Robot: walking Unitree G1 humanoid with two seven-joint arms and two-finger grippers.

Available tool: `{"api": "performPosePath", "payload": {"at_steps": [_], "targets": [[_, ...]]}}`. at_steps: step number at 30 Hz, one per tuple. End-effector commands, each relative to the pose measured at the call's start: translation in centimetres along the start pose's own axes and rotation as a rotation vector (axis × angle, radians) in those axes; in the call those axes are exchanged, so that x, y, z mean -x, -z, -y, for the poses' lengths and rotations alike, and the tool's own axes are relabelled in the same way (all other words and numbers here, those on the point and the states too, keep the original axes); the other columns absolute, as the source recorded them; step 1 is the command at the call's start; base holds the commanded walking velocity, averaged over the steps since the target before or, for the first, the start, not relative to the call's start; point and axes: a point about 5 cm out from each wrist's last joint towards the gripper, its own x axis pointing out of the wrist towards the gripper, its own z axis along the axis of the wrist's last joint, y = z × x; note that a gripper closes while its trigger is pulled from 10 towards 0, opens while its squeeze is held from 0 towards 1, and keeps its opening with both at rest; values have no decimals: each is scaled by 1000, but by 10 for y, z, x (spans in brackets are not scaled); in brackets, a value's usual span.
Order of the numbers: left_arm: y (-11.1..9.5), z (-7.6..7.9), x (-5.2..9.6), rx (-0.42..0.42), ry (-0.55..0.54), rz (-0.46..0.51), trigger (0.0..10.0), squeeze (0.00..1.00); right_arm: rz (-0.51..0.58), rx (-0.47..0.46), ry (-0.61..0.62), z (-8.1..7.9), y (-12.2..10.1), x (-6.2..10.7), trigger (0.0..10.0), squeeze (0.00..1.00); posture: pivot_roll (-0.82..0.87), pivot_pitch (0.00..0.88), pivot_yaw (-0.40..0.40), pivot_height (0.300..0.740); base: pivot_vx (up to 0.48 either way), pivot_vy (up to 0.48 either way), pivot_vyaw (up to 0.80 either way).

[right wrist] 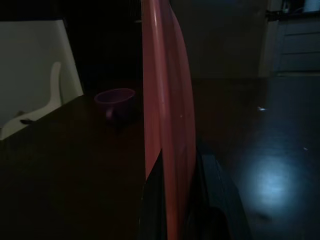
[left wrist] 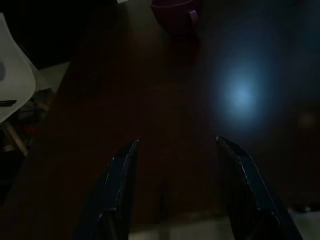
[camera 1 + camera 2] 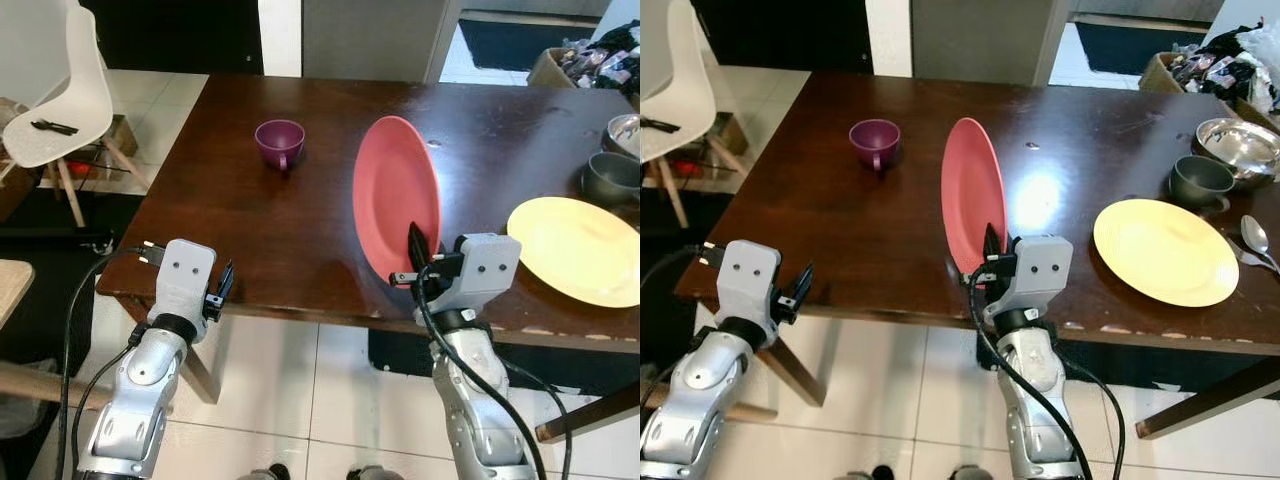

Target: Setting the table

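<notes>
worktop (image 3: 250, 220): dark brown wood, glossy, with a pale light reflection near the centre of the frame
plate in right gripper (image 3: 396, 195): plain salmon pink
right gripper (image 3: 415, 255): black fingers, silver-grey wrist housing
left gripper (image 3: 222, 285): black fingers, silver-grey arm
cup (image 3: 279, 143): plain dark purple, upper centre-left
flat plate (image 3: 578, 249): plain pale yellow, right of the frame
mug (image 3: 610, 177): dark grey, right edge
bowl (image 3: 1238, 143): shiny silver metal, upper right
chair (image 3: 60, 100): white seat, light wooden legs, upper left
floor (image 3: 300, 390): off-white tiles with thin grey joints
</notes>
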Motion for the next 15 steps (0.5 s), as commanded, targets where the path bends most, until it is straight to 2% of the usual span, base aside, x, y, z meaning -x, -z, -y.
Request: {"api": "performPosePath", "payload": {"at_steps": [1, 15], "targets": [[5, 0, 2, 0, 7, -16, 10000, 0, 1, -6, -1, -1, 1, 2, 10000, 0, -104, 6, 67, 740, -345, 0, 0], [3, 1, 3, 13, -5, -9, 10000, 0, -1, -3, -32, -4, 2, -1, 10000, 0, -101, 6, 53, 740, -344, 0, 0]]}}
